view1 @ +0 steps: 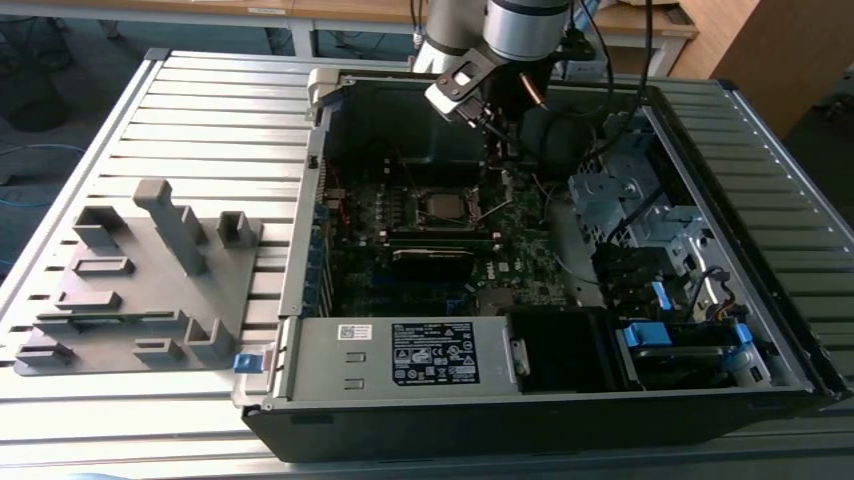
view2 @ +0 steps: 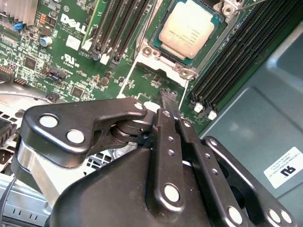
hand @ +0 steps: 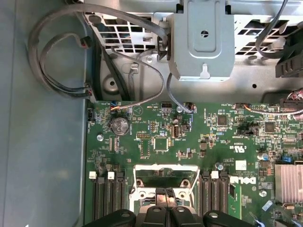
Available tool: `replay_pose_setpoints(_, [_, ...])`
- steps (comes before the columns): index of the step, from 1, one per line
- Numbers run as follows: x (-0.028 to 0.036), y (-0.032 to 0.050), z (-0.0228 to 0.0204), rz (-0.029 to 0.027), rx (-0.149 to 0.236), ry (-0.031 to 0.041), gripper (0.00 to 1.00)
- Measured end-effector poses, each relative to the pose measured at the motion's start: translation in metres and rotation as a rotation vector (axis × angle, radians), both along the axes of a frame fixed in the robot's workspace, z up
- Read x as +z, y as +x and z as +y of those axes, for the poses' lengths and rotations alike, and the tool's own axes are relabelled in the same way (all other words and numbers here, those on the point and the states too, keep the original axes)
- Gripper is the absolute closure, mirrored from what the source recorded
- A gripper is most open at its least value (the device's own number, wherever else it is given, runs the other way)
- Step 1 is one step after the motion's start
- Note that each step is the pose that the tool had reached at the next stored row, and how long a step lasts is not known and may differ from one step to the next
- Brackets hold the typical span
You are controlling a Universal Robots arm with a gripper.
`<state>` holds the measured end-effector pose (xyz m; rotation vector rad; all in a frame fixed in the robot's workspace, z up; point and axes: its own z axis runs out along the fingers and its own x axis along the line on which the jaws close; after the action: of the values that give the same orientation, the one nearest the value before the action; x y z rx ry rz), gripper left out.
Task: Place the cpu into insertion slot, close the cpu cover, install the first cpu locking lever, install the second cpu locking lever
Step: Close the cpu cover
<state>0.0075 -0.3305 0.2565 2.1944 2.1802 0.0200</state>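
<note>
Inside the open computer case (view1: 299,280), which sits on the slatted surface (view1: 200,110), my gripper (view1: 509,148) hangs low over the green motherboard (hand: 199,137). In both wrist views its fingers are pressed together with nothing between them, and the tips (view2: 169,98) hover just beside one edge of the insertion slot (view2: 163,59).

The first step looks done. The cpu (view2: 187,28) lies flat and square inside the slot's silver rim, grey top up, and I am not touching it.

I cannot tell from here whether the cpu cover is folded down over the chip, because the metal around it reads as one silver border. A thin silver rod (view2: 244,5) crosses the far corner of the slot. I take it for one of the locking levers, but I cannot see whether it is hooked. I judge the seating finished, the cover uncertain and the two levers not shown as locked.
</note>
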Motion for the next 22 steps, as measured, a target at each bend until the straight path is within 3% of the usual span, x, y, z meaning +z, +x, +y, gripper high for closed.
replay_pose_setpoints(9, [-0.0001,0.0113,0.0002,0.0001,0.0,-0.0003,0.89])
replay_pose_setpoints(17, [0.0012,0.0122,0.0003,0.0,0.0,0.0005,0.89])
replay_pose_setpoints(22, [0.0013,0.0185,0.0003,0.0001,0.0,0.0002,0.89])
